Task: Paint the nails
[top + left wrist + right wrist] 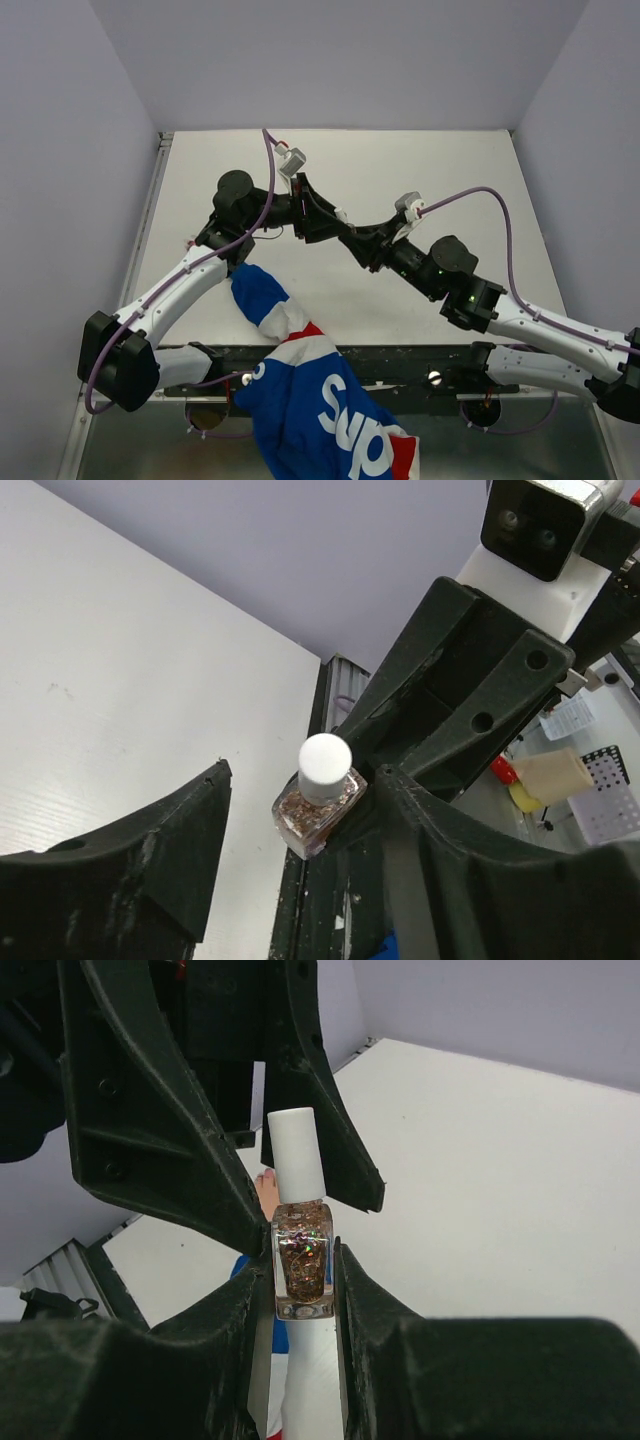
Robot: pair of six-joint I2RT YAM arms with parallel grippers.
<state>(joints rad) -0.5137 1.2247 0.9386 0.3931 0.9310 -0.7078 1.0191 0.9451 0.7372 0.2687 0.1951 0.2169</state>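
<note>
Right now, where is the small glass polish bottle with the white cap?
Right wrist view: the glass bottle sits clamped in the jaws of the right gripper, the open left gripper flanking its cap.

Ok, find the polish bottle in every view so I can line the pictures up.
Left wrist: polish bottle sits lower centre, just right of the table's edge.
Right wrist: dead centre, clamped in the right claw.
Top external: not discernible.
Shared landmark: the white table, visible in all three.
</note>
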